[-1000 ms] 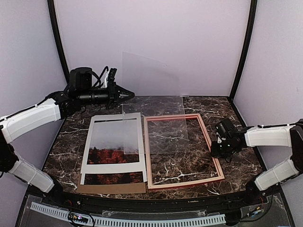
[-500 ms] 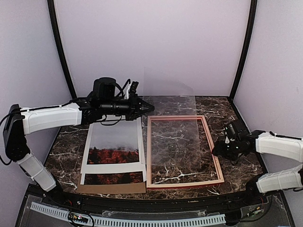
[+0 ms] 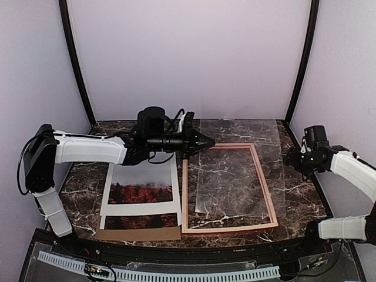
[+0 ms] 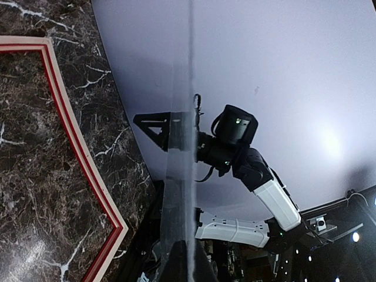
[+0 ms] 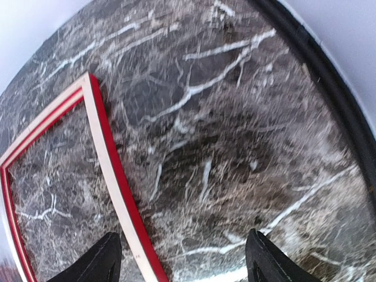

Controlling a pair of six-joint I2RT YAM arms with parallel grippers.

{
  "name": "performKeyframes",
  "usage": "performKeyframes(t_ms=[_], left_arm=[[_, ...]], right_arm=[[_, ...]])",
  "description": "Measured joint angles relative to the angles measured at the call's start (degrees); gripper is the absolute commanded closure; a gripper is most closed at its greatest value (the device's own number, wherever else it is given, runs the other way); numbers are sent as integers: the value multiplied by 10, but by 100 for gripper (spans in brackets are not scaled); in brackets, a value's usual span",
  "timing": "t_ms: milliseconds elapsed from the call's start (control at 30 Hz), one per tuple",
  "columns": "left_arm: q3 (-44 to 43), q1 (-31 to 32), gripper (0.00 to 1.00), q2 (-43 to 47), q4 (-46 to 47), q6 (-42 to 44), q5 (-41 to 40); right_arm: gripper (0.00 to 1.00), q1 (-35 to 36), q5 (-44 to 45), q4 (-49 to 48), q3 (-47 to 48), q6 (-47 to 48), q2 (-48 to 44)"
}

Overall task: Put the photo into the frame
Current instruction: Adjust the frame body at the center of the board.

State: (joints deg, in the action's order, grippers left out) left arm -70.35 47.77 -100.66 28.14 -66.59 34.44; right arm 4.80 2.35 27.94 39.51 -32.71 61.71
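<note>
The photo, grey sky over red trees, lies on the table at the left under a white mat. To its right the red frame lies flat, and marble shows through its opening. My left gripper hovers at the frame's far left corner, shut on a clear sheet that slants over the frame. In the left wrist view the clear sheet stands edge-on in my left gripper, beside the frame. My right gripper is open and holds nothing, right of the frame.
A brown cardboard backing board pokes out under the mat at the near edge. Black posts and lilac walls close in the marble table. The clear sheet overhangs the frame's right rail, reaching toward the right arm.
My left arm has swung right, carrying the clear sheet from above the mat to over the frame and lower. My right gripper has drawn back from the frame's right rail and opened.
</note>
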Motion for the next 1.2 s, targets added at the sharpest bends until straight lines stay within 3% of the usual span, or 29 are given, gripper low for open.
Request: performKeyframes(t_ms=[533, 967, 1200], left_arm=[[33, -21, 100, -153, -7, -16, -38], [34, -24, 97, -159, -19, -6, -30], [34, -24, 100, -155, -19, -12, -26]], right_arm=[[27, -9, -47, -4, 7, 40, 41], [31, -6, -106, -57, -63, 38, 64], [36, 23, -141, -89, -106, 20, 69]])
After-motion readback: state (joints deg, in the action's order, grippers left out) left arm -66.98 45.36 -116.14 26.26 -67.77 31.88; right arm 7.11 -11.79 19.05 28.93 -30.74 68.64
